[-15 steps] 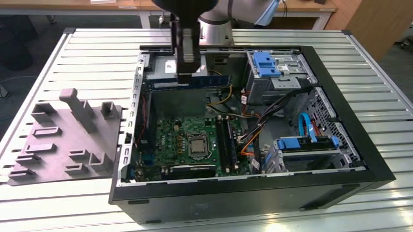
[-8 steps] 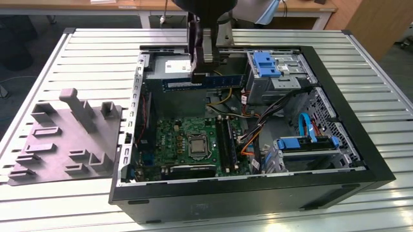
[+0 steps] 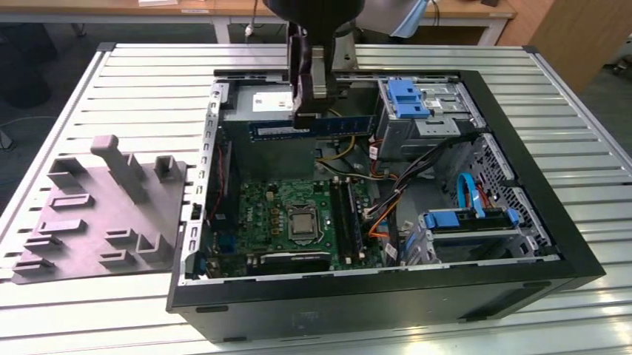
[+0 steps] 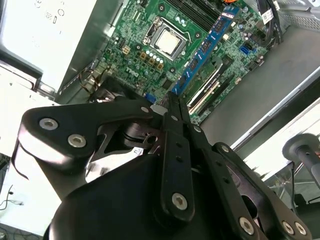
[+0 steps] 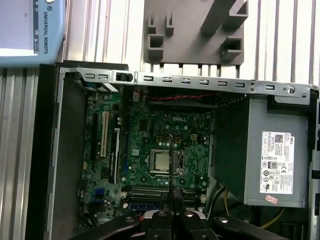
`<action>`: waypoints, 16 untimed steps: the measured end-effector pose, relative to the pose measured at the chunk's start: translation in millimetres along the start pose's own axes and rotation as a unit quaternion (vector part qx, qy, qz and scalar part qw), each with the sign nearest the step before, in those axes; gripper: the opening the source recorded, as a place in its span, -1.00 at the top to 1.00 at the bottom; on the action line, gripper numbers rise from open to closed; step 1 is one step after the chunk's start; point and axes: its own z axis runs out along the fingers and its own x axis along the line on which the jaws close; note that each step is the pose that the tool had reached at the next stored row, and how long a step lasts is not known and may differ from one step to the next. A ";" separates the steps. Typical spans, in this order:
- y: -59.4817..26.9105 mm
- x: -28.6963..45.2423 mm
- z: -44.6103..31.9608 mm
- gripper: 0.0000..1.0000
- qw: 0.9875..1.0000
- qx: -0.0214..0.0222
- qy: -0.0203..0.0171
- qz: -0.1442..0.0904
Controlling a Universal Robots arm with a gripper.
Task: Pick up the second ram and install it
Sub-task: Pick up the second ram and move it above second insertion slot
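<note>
The second ram [image 3: 348, 126], a long blue stick, hangs level above the open computer case [image 3: 553, 244], over the back part of it. My gripper [image 3: 309, 117] is shut on its middle from above. In the second wrist view the ram [image 4: 205, 47] runs out from the closed gripper [image 4: 169, 103], lying over the green motherboard [image 4: 145, 30] beside the black memory slots [image 4: 209, 86]. The first wrist view looks straight down: the ram [image 5: 171, 157] appears edge-on as a thin line between the gripper [image 5: 172, 199] fingers, above the slots [image 5: 145, 191] and close to the processor [image 5: 161, 161].
A grey moulded fixture [image 3: 99, 214] lies on the slatted table at the exterior view's left. Inside the case are the power supply [image 5: 272, 160], blue drive clips [image 3: 407, 98], a drive cage [image 3: 474, 222] and loose cables [image 3: 390, 200] near the slots.
</note>
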 end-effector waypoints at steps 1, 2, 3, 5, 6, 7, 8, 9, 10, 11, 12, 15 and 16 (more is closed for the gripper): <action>-0.3 0.1 1.7 0.76 1.000 0.000 -0.001 0.000; -0.5 0.1 3.4 0.76 1.000 0.000 -0.002 0.000; -0.7 0.2 5.2 0.76 1.000 0.000 -0.003 0.000; -1.1 0.3 9.0 0.76 1.000 0.000 -0.005 0.000; -1.4 0.4 10.7 0.76 1.000 0.000 -0.006 0.000; -1.7 0.4 12.1 0.76 1.000 0.000 -0.008 0.000; -2.1 0.5 13.5 0.76 1.000 0.000 -0.009 0.000; -2.4 0.5 15.0 0.76 1.000 0.000 -0.011 0.000; -2.5 0.6 16.7 0.76 1.000 0.001 -0.012 0.000; -2.7 0.6 18.5 0.76 1.000 0.001 -0.013 0.000; -2.9 0.7 20.4 0.76 1.000 0.001 -0.013 0.000; -3.2 0.9 25.4 0.76 1.000 0.001 -0.014 0.004; -3.3 0.9 26.9 0.76 1.000 0.001 -0.014 0.007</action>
